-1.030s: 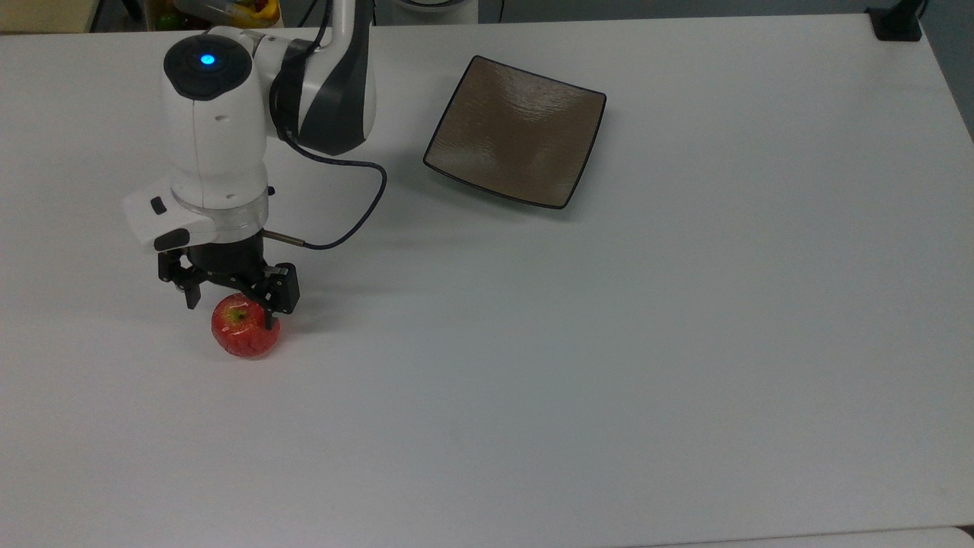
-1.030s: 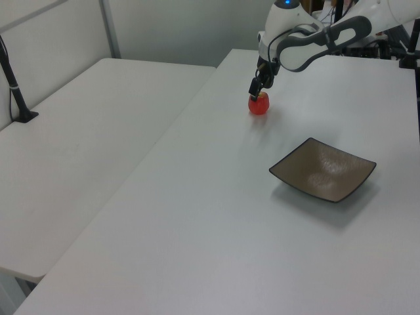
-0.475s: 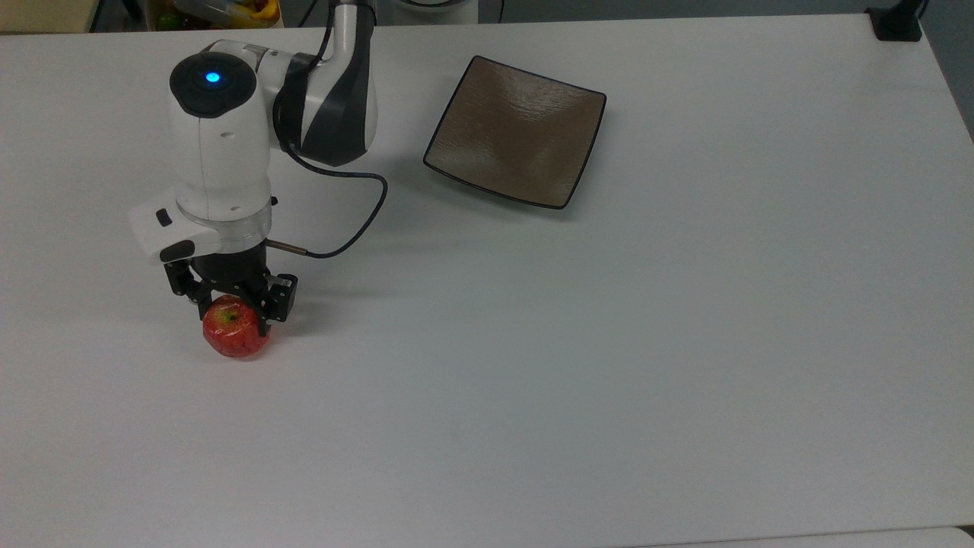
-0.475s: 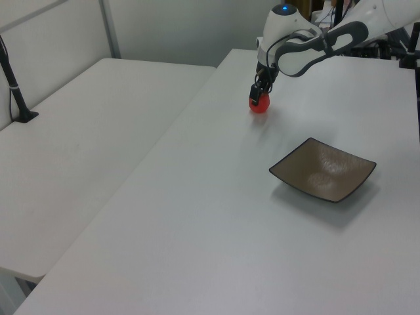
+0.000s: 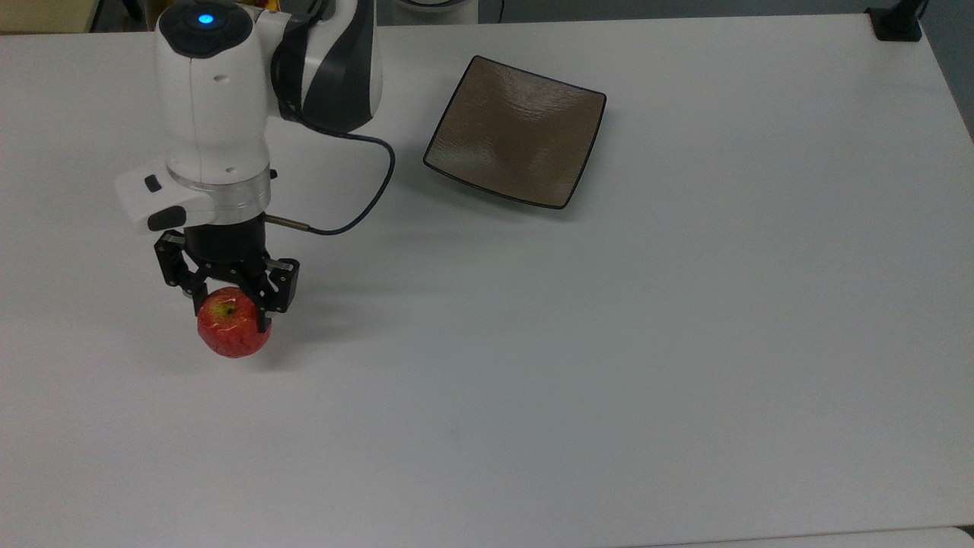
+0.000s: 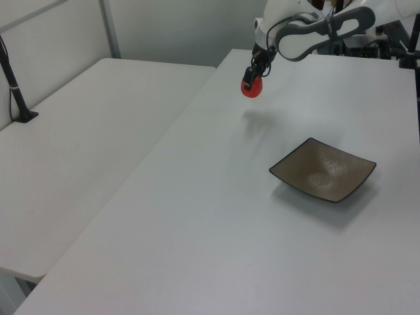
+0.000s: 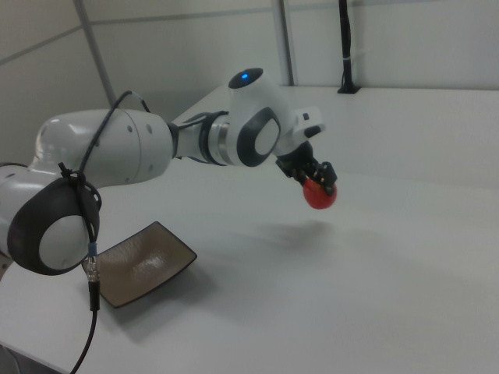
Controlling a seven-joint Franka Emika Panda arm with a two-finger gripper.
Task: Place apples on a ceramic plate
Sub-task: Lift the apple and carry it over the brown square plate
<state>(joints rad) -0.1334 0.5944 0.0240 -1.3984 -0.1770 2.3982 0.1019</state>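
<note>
The small red apple (image 5: 233, 335) (image 6: 251, 89) (image 7: 320, 195) hangs in the air above the white table, its shadow on the tabletop below. My gripper (image 5: 230, 306) (image 6: 249, 81) (image 7: 318, 183) is shut on the apple, black fingers on either side of its top half. The square brown-grey ceramic plate (image 5: 516, 131) (image 6: 323, 170) (image 7: 139, 265) lies bare on the table, well to the top view's right of the apple and farther back. In the left view the plate sits nearer the camera than the apple.
A black cable (image 5: 358, 205) loops from the wrist toward the plate. A black post base (image 5: 898, 23) stands at the table's far right corner in the top view. A second white table (image 6: 85, 131) adjoins in the left view.
The gripper closed on the apple and lifted it off the table. The arm has risen, and the apple's shadow now lies apart from it.
</note>
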